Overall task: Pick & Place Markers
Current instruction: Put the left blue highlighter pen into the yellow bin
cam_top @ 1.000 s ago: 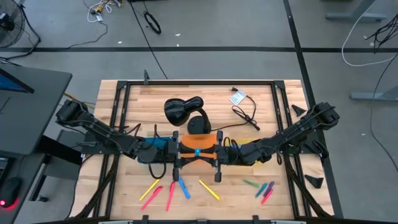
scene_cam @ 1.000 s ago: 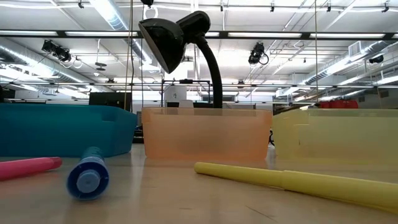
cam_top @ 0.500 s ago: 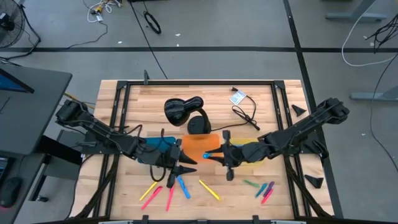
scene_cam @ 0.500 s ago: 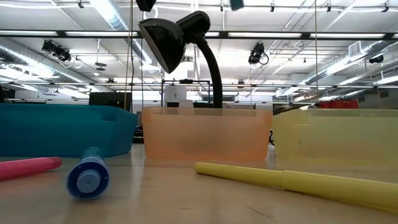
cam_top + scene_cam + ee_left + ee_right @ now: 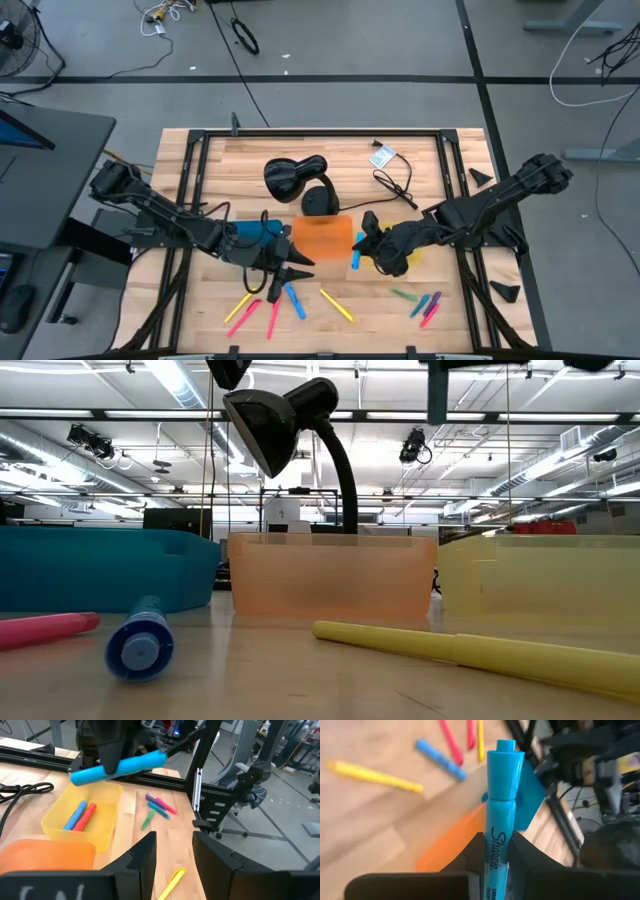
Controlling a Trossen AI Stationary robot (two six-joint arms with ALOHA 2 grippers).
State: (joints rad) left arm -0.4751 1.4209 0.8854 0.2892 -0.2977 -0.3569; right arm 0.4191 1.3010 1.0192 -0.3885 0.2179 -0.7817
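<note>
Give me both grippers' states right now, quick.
Left gripper: open, holding nothing.
Right gripper: shut on the light-blue marker.

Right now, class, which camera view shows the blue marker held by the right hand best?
The right wrist view: the blue marker fills it, pinched upright. The left wrist view shows it smaller, the high view tiny, the low view not clearly.

Wooden table, black rails framing it. Just in front of the left gripper loose markers lie flat: yellow, pink, blue, then another yellow. Nearer the right gripper, off to its front side, a small cluster of green, blue and pink markers. Between the grippers sits the orange tray; the black lamp and black cable lie beyond.
</note>
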